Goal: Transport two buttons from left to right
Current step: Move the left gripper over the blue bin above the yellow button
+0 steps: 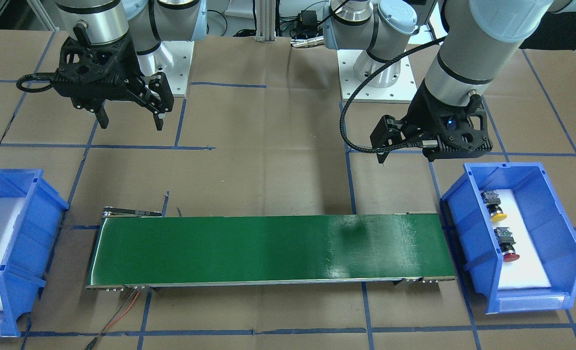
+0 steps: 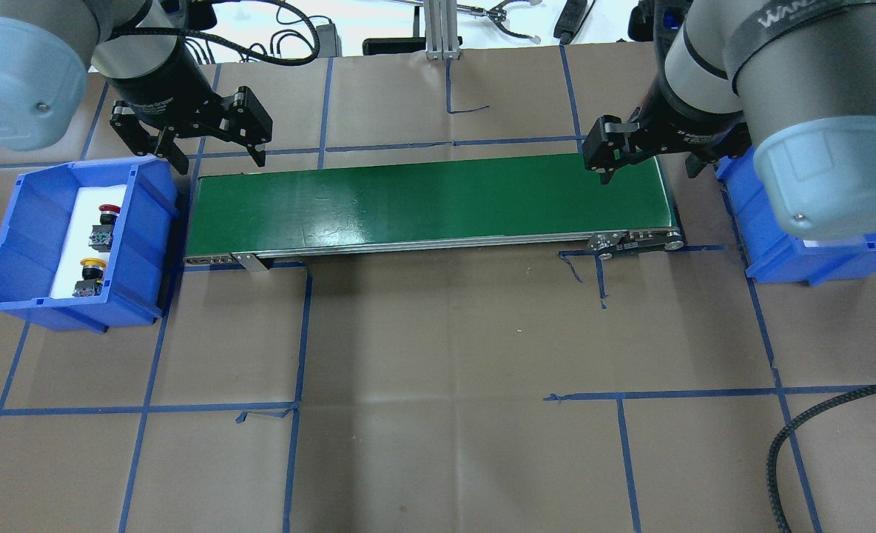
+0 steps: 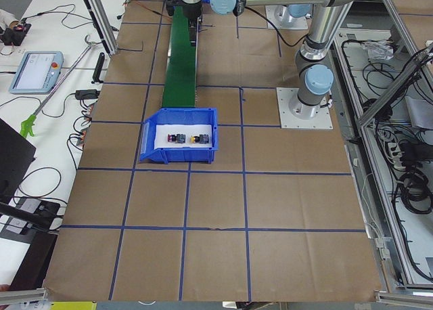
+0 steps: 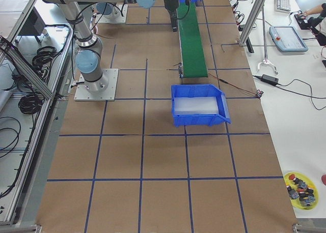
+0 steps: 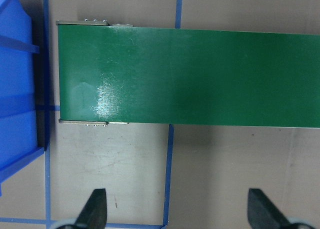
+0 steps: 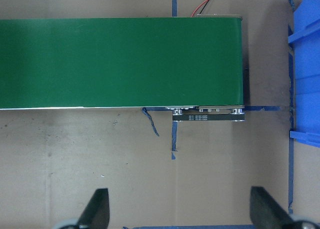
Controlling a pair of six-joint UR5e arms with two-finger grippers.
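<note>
Overhead exterior, red button [image 2: 106, 215], yellow button [image 2: 90, 269], both in left blue bin [image 2: 16, 244]

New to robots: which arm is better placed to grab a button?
Left arm: its open jaws hang near the blue plastic bin holding the red push-button and yellow push-button; the right arm is far.
</note>
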